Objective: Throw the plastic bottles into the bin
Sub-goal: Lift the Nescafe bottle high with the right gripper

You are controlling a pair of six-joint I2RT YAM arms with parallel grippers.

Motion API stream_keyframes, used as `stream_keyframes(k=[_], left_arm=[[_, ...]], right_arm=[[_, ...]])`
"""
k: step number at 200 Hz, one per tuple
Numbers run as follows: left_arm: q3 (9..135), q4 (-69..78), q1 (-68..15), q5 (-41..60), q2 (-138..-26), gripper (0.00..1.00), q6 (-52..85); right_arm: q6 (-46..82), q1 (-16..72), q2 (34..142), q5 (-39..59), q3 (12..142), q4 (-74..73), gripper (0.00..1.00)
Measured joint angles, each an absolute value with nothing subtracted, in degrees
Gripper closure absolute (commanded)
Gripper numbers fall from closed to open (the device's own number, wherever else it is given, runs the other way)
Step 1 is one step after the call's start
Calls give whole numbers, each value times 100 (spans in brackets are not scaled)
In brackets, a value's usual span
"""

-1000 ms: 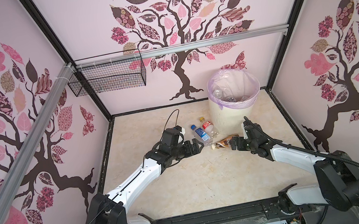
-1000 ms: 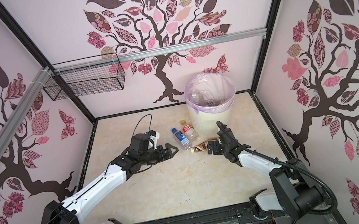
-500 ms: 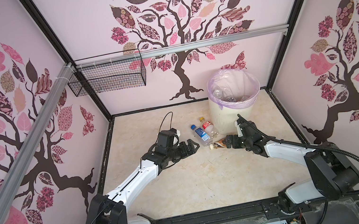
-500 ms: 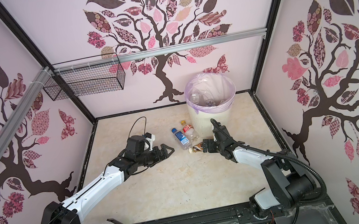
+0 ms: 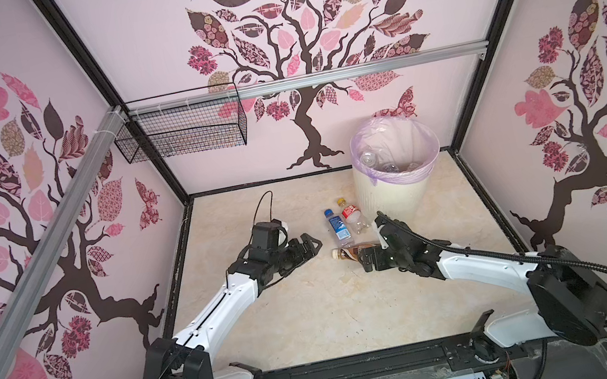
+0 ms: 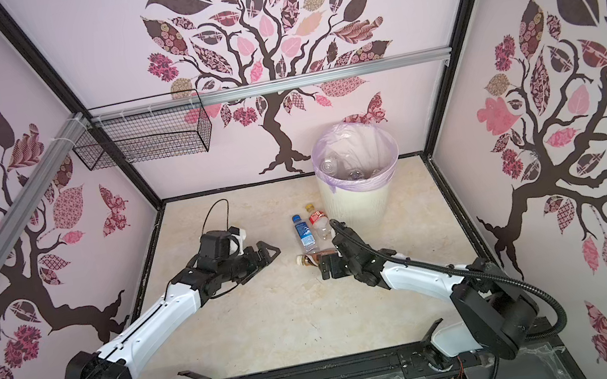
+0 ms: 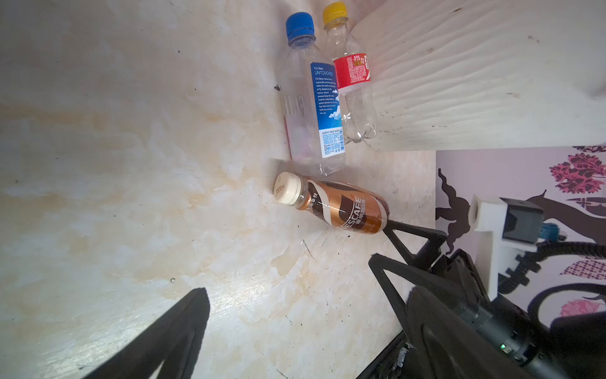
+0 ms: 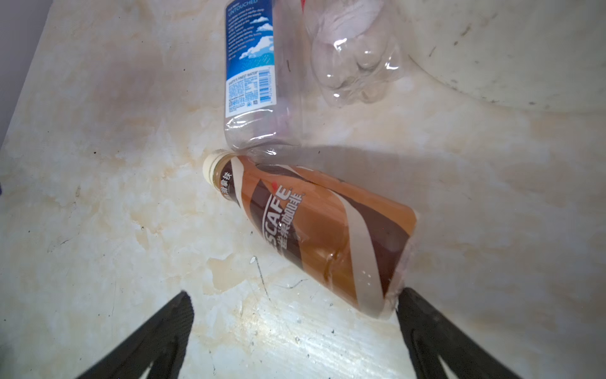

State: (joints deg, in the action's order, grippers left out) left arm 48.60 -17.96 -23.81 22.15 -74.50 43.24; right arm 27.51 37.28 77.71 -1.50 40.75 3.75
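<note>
We look into a booth whose pink walls (image 5: 140,38) carry tree decals, with a cream marbled tabletop (image 5: 315,315) at the bottom and a black wire basket (image 5: 181,129) hung from the back rail. The bin (image 5: 395,193) stands at the far right of the tabletop. Through the mouth of its lilac liner (image 5: 375,177) we can see several clear bottles (image 5: 381,162) lying inside. We judge a good part of the job done, though we cannot count them. Three bottles are left outside. A blue-label bottle (image 5: 338,226) and a red-label bottle (image 5: 354,217) lie side by side, close against the foot of the bin. A brown coffee bottle (image 5: 349,253) lies crosswise on their near side, its cap pointing toward the left arm. The right hand (image 5: 370,244) is low at the base end of that brown bottle, jaws wide apart and clamped on nothing. In the right wrist view the bottle's base sits just beside one finger (image 8: 410,311), and we cannot tell whether they touch. The left hand (image 5: 313,244) hovers near the bottles, jaws apart and empty too. We read the brown bottle as the one being gone for, with the other two to follow.
</note>
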Motion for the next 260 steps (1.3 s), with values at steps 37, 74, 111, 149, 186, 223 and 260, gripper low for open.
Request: stream_keyframes(k=[37, 74, 111, 149, 186, 223, 260], left_arm=[[4705, -1793, -2366, 2250, -7336, 2, 4346], [4639, -1761, -2364, 2381, -7332, 2, 4381], [4563, -1761, -2250, 2488, -7144, 2, 4418], [4377, -1684, -2084, 2598, -7057, 2, 4484], [4316, -1675, -2075, 2626, -7057, 2, 4499], [4316, -1675, -2069, 2628, -7057, 2, 4501], [4316, -1678, -2064, 2626, -7057, 2, 4501]], right_arm=[[2097, 3743, 7502, -626, 4436, 956, 0], [1369, 3739, 8020, -794, 5004, 1245, 1], [840, 3745, 8536, -624, 5096, 1308, 0], [587, 3776, 9056, -523, 5103, 1317, 1], [517, 4001, 9419, -517, 5140, 1339, 14], [558, 4165, 9603, -541, 5162, 1347, 25], [598, 4193, 9607, -587, 5240, 1347, 34]])
